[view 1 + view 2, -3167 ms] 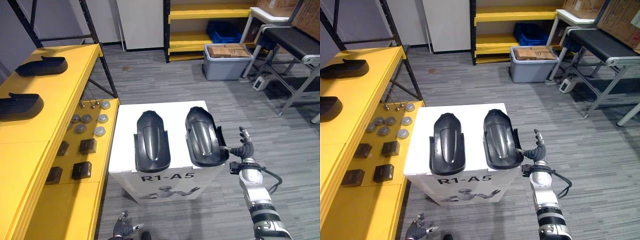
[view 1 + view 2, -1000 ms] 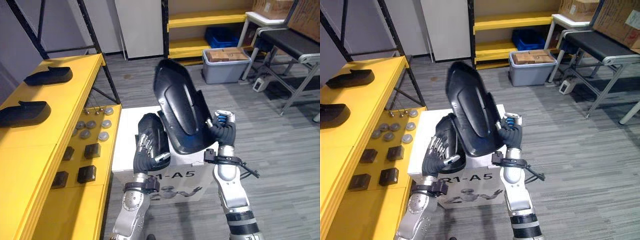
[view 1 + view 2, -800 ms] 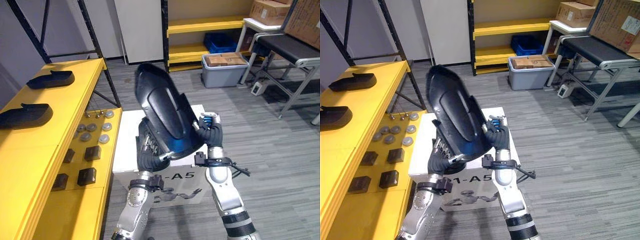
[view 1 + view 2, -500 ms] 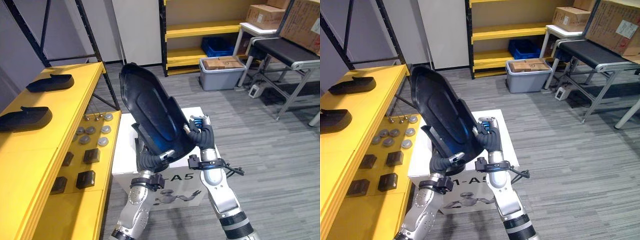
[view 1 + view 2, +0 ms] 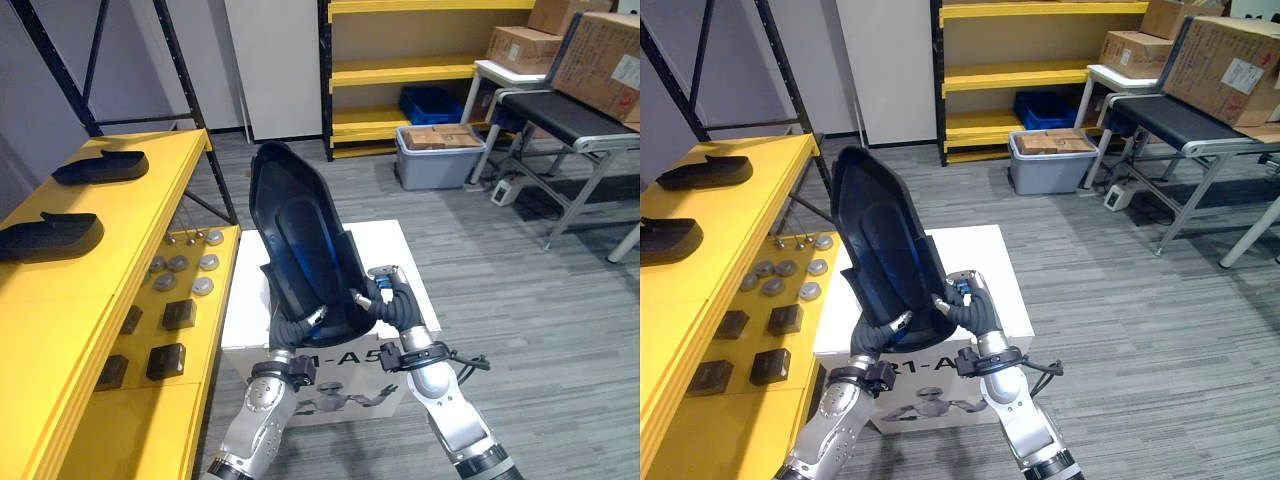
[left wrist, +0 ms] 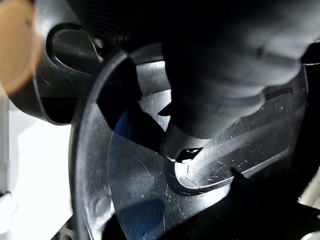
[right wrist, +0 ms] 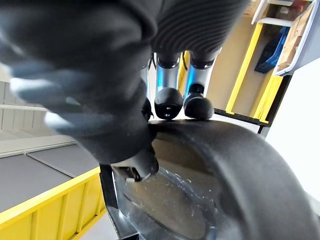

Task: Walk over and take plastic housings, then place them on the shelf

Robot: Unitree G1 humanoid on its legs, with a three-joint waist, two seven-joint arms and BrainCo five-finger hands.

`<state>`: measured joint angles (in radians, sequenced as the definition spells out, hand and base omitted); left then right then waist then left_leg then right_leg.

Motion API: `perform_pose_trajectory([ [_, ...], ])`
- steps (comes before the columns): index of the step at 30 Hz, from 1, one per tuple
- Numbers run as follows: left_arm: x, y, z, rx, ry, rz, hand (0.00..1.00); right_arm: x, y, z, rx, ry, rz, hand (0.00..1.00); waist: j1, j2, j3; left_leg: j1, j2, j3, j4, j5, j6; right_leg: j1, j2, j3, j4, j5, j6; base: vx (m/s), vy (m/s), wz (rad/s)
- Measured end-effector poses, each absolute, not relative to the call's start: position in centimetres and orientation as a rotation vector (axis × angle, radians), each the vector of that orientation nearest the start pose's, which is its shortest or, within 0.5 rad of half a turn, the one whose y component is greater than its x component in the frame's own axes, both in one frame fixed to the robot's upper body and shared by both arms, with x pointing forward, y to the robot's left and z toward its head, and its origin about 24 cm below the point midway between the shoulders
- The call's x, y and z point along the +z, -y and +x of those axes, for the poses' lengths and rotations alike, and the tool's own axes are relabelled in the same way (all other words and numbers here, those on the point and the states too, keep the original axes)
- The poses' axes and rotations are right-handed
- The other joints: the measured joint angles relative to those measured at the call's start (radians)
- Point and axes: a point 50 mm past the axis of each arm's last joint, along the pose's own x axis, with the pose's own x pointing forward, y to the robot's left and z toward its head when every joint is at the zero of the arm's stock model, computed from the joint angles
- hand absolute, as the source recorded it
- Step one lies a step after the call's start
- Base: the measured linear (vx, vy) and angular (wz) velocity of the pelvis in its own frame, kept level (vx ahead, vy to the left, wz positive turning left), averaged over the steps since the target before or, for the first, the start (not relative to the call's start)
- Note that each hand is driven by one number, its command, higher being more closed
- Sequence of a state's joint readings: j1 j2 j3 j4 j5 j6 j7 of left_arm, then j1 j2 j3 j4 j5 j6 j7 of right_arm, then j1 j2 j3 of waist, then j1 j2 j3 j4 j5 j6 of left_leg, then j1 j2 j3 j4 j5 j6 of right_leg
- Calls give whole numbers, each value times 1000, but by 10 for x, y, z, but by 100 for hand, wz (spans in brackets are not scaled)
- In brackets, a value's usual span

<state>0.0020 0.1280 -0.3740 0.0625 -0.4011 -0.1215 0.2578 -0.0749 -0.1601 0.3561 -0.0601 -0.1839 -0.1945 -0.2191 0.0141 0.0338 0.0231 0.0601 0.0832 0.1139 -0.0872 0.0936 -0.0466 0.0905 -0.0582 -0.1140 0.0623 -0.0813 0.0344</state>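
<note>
Left hand [image 5: 297, 327] curls under the rim of a plastic housing [image 5: 300, 240]; right hand [image 5: 388, 303] pinches its edge, thumb inside. It stands upright above the white box [image 5: 405, 255] — a long, scooped black shell, glossy and scuffed. Pickup looks done; shelving remains — the yellow shelf [image 5: 70, 330] left of the box already carries two more housings [image 5: 50, 232].

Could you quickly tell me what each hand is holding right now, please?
Left hand: shut on the black plastic housing, at its lower edge.
Right hand: shut on the same housing, at its lower right rim.
</note>
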Motion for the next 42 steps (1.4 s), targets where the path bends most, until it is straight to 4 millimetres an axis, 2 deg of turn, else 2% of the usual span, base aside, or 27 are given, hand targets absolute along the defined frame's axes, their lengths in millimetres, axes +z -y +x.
perform_pose_trajectory([
  [4,24,-101,237,-59,-65,-259,100,87,97,250,193,347,-179,0,2,-4,0,3,1,0,0,0,0,-2,1,-1,0,0,0,0,0,0],
  [7,19,-102,232,-42,-84,-287,100,112,110,249,161,431,-53,0,2,-6,1,3,2,1,0,0,0,-4,2,1,-1,0,0,0,0,0],
  [9,13,-108,226,-10,-102,-286,100,139,133,245,73,558,35,0,2,-8,3,2,3,6,0,-1,-1,-6,3,7,-2,0,0,0,0,-8],
  [12,8,-121,221,40,-118,-286,100,154,160,238,-32,649,74,0,0,-9,3,2,5,21,0,-2,-2,-14,4,21,-1,0,1,1,0,-12],
  [14,8,-128,220,70,-110,-288,100,153,181,233,-119,651,53,0,-2,-12,5,0,5,21,0,-2,-2,-16,5,21,-1,0,1,2,1,-3],
  [17,12,-138,218,115,-84,-285,100,140,212,222,-267,599,13,0,-3,-13,6,-3,5,21,0,-2,-2,-19,4,21,-1,0,1,0,0,0],
  [19,14,-146,214,160,-68,-273,100,118,235,215,-390,503,-8,0,-10,-13,6,-3,5,20,0,-2,-3,-19,4,21,-1,0,1,0,0,0],
  [20,15,-150,212,173,-66,-265,100,111,240,213,-419,471,-11,0,-13,-13,6,-3,5,21,0,-3,-3,-20,4,21,-1,0,1,0,0,0],
  [22,14,-156,207,205,-65,-244,100,83,253,207,-491,343,-24,0,-22,-14,7,-3,6,20,0,-4,-5,-20,5,21,-1,0,1,0,0,0],
  [24,13,-165,200,240,-67,-216,100,35,270,190,-564,107,-75,0,-25,-13,7,-4,6,20,-1,-5,-6,-21,5,22,-2,0,2,0,0,0],
  [25,12,-166,199,247,-69,-211,100,23,274,184,-580,43,-82,0,-25,-13,7,-5,6,20,-1,-5,-6,-21,5,21,-2,0,2,0,0,0],
  [27,9,-174,193,282,-83,-196,100,-24,285,161,-625,-202,-88,0,-27,-11,9,-6,7,19,-1,-5,-6,-20,6,21,-2,-1,2,0,0,0],
  [28,8,-175,192,287,-86,-194,100,-34,286,155,-632,-259,-84,0,-25,-11,9,-7,7,18,-1,-5,-6,-20,6,20,-2,-1,2,-3,3,5],
  [30,5,-182,186,305,-100,-182,100,-73,285,131,-635,-469,-51,0,-26,-8,12,-9,6,9,-3,-5,-6,-19,5,12,-2,-2,3,-2,1,9],
  [33,0,-184,179,295,-123,-175,100,-105,274,106,-599,-667,-10,0,-25,-8,16,-3,1,-16,-4,-5,-6,0,0,-15,-2,-9,7,3,0,24],
  [35,-3,-184,175,295,-141,-174,100,-116,264,97,-547,-734,3,0,-25,-9,17,0,-3,-34,-4,-5,-6,13,-3,-34,-1,-16,7,1,1,28],
  [38,-8,-185,167,301,-169,-173,100,-128,249,90,-473,-817,28,0,-10,-9,18,-1,-8,-54,-4,-4,-4,16,-10,-58,13,-29,11,6,-3,26],
  [39,-9,-184,165,298,-174,-177,100,-133,243,86,-448,-849,33,0,-5,-17,28,-6,-15,-72,-3,-2,-2,20,-18,-74,44,-49,13,9,-21,51],
  [42,1,-180,169,275,-129,-192,100,-140,227,84,-411,-899,51,0,4,-34,49,-69,-57,-197,52,3,3,15,-60,-208,128,-102,23,-9,-33,135],
])
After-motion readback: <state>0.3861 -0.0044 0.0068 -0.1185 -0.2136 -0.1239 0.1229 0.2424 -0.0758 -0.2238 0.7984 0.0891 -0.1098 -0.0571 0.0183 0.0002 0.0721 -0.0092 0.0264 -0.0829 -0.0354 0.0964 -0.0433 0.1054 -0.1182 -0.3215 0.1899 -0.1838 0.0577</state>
